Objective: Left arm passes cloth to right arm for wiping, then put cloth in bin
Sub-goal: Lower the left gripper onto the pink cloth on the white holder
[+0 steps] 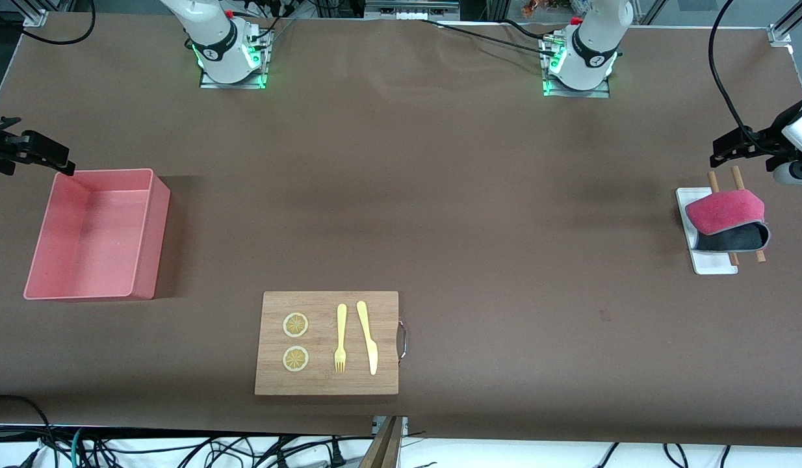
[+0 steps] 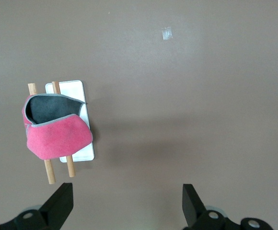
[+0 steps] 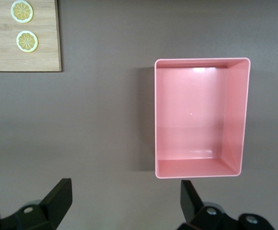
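A bamboo cutting board carrying two lemon slices, a fork and a knife is lying close to the table edge nearest the front camera. Farther up, at the right arm's end of the table, the empty pink bin is waiting, with the right gripper hanging just past the bin's farther corner, jaws spread wide and holding nothing. At the left arm's end, the cloth is sitting folded, crimson face over grey, on two wooden sticks laid across a small white tray. The left gripper is hovering over the table just past the tray's farther edge, jaws wide and empty. The pickup looks like the step in hand: the arm probably needs to descend onto the cloth's raised fold, pinching fabric only and sparing the sticks and tray.
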